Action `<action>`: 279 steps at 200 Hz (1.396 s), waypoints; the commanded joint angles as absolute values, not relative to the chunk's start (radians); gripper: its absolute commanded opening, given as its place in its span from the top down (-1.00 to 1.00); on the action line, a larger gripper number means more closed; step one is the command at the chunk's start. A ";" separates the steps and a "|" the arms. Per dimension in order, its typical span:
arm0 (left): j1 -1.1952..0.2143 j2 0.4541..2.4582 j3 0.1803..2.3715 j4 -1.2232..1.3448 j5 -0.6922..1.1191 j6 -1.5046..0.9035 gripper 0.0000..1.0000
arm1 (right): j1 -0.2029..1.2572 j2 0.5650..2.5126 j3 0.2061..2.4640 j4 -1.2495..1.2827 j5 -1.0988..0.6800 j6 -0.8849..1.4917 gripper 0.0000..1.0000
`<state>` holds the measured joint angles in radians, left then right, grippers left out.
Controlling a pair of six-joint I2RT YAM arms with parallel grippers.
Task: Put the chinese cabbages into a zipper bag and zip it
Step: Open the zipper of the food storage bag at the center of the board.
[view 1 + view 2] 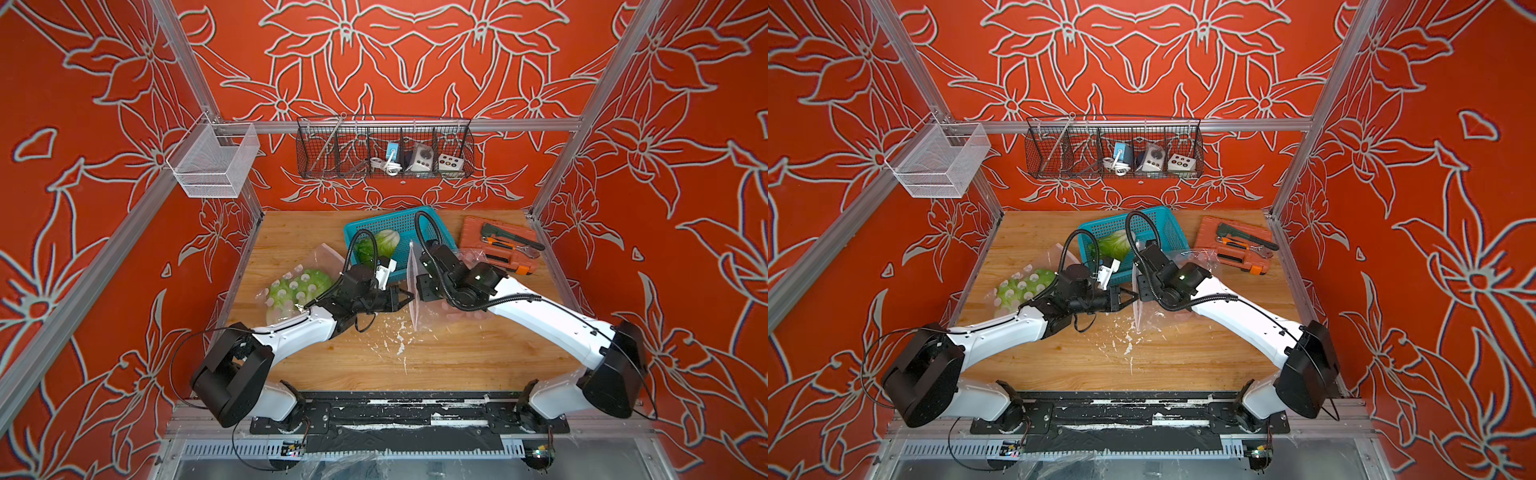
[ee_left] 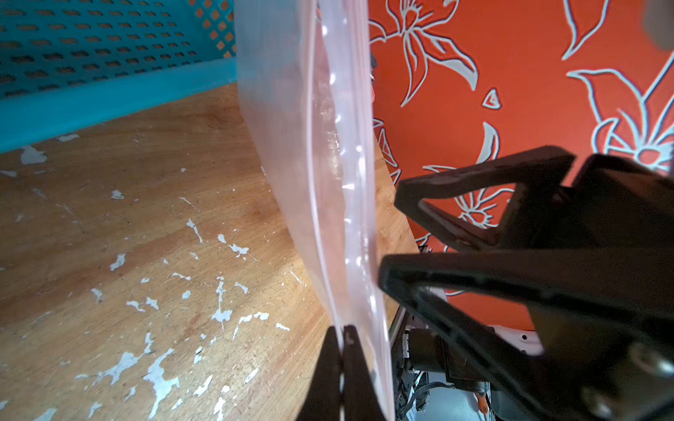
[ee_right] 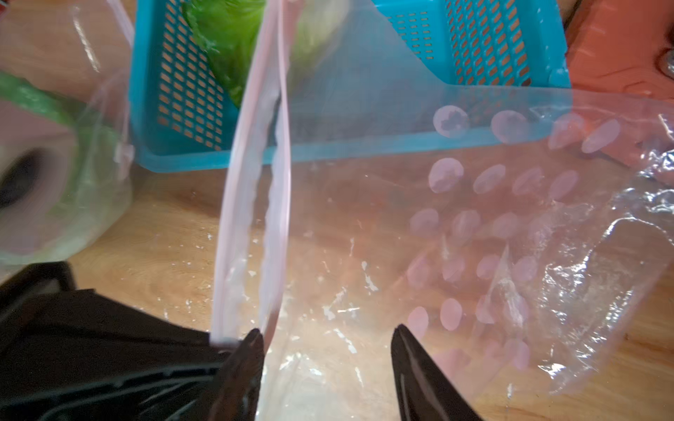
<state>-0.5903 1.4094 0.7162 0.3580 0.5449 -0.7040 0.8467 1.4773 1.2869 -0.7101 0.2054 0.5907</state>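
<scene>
A clear zipper bag (image 3: 474, 226) with pale pink dots lies on the wooden table, and its pink mouth strip (image 3: 255, 182) is lifted upright. My left gripper (image 2: 343, 335) is shut on the near end of that strip (image 1: 411, 282). My right gripper (image 3: 326, 339) is open right beside it, with one finger (image 3: 248, 350) by the strip and the bag's film behind both. A chinese cabbage (image 1: 384, 243) lies in the teal basket (image 1: 432, 224). Another dotted bag (image 1: 299, 286) at the left holds green cabbage (image 1: 1021, 289).
A shut orange tool case (image 1: 498, 245) with tools on top lies at the back right of the table. A black wire basket (image 1: 384, 149) and a white mesh basket (image 1: 212, 162) hang on the frame. White flecks (image 1: 399, 336) mark the table's middle.
</scene>
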 commanded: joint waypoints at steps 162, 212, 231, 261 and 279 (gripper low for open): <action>-0.576 1.381 0.726 0.357 0.543 -0.683 1.00 | 0.866 1.553 1.358 -0.746 0.367 0.554 0.39; -0.487 1.397 0.752 0.217 0.506 -0.591 1.00 | 0.857 1.473 1.354 -0.861 0.437 0.490 1.00; -0.487 1.460 0.814 0.120 0.472 -0.526 1.00 | 0.864 1.428 1.376 -0.870 0.302 0.490 1.00; -0.542 1.519 0.868 0.137 0.484 -0.526 1.00 | 0.886 1.393 1.433 -0.852 0.122 0.555 1.00; -0.585 1.556 0.915 0.132 0.523 -0.514 0.95 | 0.886 1.395 1.444 -0.809 0.056 0.595 1.00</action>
<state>-0.5308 1.5166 0.8543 0.1604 0.4911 -0.5602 0.8761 1.4052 1.4086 -0.8364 0.1959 0.5293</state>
